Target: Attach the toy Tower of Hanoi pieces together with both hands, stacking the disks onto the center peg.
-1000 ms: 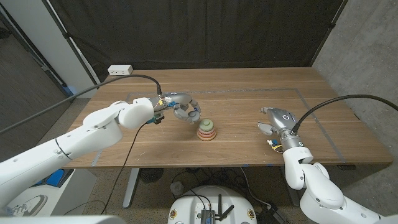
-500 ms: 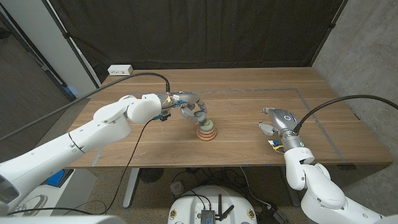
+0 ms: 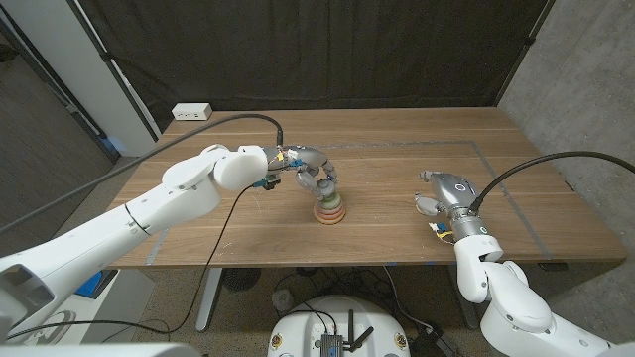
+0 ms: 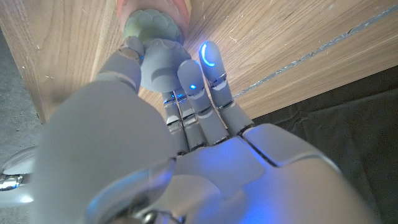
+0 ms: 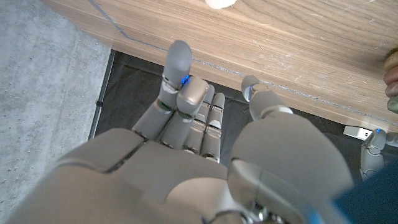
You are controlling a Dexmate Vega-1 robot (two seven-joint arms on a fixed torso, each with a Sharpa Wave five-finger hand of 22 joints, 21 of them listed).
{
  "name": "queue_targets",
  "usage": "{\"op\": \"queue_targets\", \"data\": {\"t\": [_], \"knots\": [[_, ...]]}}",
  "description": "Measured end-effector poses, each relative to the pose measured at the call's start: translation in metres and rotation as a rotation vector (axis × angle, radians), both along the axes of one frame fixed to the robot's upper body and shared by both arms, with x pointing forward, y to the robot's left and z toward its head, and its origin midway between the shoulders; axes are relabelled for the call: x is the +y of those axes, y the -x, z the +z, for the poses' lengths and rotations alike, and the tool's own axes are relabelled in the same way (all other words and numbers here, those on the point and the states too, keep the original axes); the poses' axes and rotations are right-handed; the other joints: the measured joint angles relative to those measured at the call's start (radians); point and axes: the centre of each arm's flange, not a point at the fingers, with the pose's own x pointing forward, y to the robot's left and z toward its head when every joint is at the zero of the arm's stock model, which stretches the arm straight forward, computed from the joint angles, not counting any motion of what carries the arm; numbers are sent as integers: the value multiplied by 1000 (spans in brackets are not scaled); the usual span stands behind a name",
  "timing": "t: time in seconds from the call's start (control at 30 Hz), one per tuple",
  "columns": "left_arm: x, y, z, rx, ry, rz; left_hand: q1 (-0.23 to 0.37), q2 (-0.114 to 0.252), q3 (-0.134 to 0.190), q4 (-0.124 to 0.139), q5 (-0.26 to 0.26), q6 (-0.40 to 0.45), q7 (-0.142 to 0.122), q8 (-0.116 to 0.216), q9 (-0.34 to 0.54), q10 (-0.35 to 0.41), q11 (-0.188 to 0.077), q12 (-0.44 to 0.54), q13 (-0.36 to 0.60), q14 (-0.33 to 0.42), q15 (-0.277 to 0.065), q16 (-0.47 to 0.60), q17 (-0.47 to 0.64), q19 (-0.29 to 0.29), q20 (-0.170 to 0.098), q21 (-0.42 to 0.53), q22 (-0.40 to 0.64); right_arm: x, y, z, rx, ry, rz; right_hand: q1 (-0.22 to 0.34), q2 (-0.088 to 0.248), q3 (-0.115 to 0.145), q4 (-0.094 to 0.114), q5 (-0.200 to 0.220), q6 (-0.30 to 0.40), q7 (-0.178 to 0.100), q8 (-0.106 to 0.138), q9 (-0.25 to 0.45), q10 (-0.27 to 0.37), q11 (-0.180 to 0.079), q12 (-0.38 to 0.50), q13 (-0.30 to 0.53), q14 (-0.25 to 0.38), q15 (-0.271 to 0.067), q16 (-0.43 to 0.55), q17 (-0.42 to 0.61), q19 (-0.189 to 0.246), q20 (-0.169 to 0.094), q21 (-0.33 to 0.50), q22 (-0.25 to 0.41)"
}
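The stack of disks (image 3: 330, 209), pink and orange with green on top, stands near the middle of the table (image 3: 397, 233). My left hand (image 3: 316, 178) is curled over the stack's top. Its thumb and fingertips (image 4: 163, 62) pinch a small grey-blue scalloped piece (image 4: 147, 26) just above a green disk (image 4: 180, 7). The peg is hidden under the hand and disks. My right hand (image 3: 443, 194) waits well to the right of the stack with its fingers (image 5: 176, 68) apart and nothing in them.
A white power strip (image 3: 191, 112) lies at the table's back left corner. Thin tape lines (image 3: 486, 159) mark a rectangle on the wood. A black cable (image 3: 228, 121) arcs over the left arm.
My left hand has moved right, from beside the stack to over its top. The right hand has stayed in place.
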Motion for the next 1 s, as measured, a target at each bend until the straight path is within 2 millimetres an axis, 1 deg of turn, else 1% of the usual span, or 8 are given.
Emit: {"op": "queue_targets", "data": {"t": [0.1, 0.47, 0.5, 0.6, 0.67, 0.73, 0.77, 1.0], "knots": [[-2, 0, -1, 2, -10, -2, 0, 0, 0, 0, -1, 0, 0, -3, 2, 0, 0, -1, 0, 0, 0, 0, -2, 0, 0, 0, 0, 0, 0, 0, 0, 1, 1, 0, 0, 0, 0, 0, 5, 5, 0, 0, 0, 0, 0, 0, 0, 0, 0, 1, 0, 0, 0, 0], [-10, -6, -3, 5, -29, -7, 0, 0, -1, 1, -3, 0, 0, -3, 2, 5, 1, 0, 0, 0, 0, -8, -3, 0, 0, 0, 0, -2, 2, 0, 2, 0, -12, 0, 0, 0, 0, 0, 5, 6, 0, 0, 0, 0, 0, 2, 0, 0, 8, -2, 0, 0, 0, 0], [-10, -6, -3, 4, -31, -6, 0, 0, -4, 1, -3, 0, 0, -3, 2, 6, 1, 0, 0, 0, 0, -8, -4, 0, 0, 0, 0, -1, 2, 0, 1, 1, -11, -5, 5, 0, 0, 0, 5, 5, 0, 0, 0, 0, 0, 2, 0, 0, 8, -2, 0, 0, 0, 0], [-12, -8, -5, 5, -38, -4, 0, 0, -6, 3, -3, 2, 2, -3, 2, 7, 0, 1, 0, 0, 0, -8, -6, 0, 0, 0, 0, -1, 3, 1, 1, 2, -12, -7, 7, 0, 0, 0, 5, 6, 0, 0, 5, -5, 0, 2, 0, 0, 8, -2, 4, -4, 0, 0], [-12, -8, -5, 1, -42, -3, 0, 0, -6, 3, -3, 2, 2, -3, 6, 7, 0, 1, 0, 0, 0, -8, -6, 0, 0, 0, 0, -1, 3, 1, 1, 4, -12, -7, 7, 0, 0, 0, 5, 6, 0, 0, 5, -6, 0, 2, 0, 0, 8, -2, 8, -8, 0, 0], [-11, -8, -5, 0, -45, -1, 0, 0, -6, 3, -4, 2, 2, -3, 7, 7, 0, 1, 0, 0, 0, -8, -6, 0, 0, 0, 0, -1, 4, 2, 0, 5, -10, -7, 7, 0, 0, 0, 5, 6, 0, 0, 9, -2, 0, 4, 0, 0, 8, -2, 7, -7, 0, 0], [-15, -11, -9, 9, -44, -4, 0, 0, -6, 3, -4, 4, 0, -4, 7, 7, 0, 1, 0, 0, 0, -8, -6, 0, 0, 0, 0, -2, 4, 1, 2, 3, -15, -7, 7, 0, 0, 0, 5, 6, 0, 0, 9, -2, 0, 5, 0, 0, 8, -2, 7, -7, 0, 0], [-17, -14, -12, 12, -47, -3, 0, 0, -7, 1, -2, 6, -3, -7, 7, 7, 0, 1, 1, 0, 0, -12, -4, 0, 0, 0, 0, -2, 5, 2, 2, 5, -17, -7, 7, 4, -4, 0, 5, 6, 0, 0, 9, -2, -2, 5, 0, 0, 8, 0, 7, -7, 0, 0]]}}
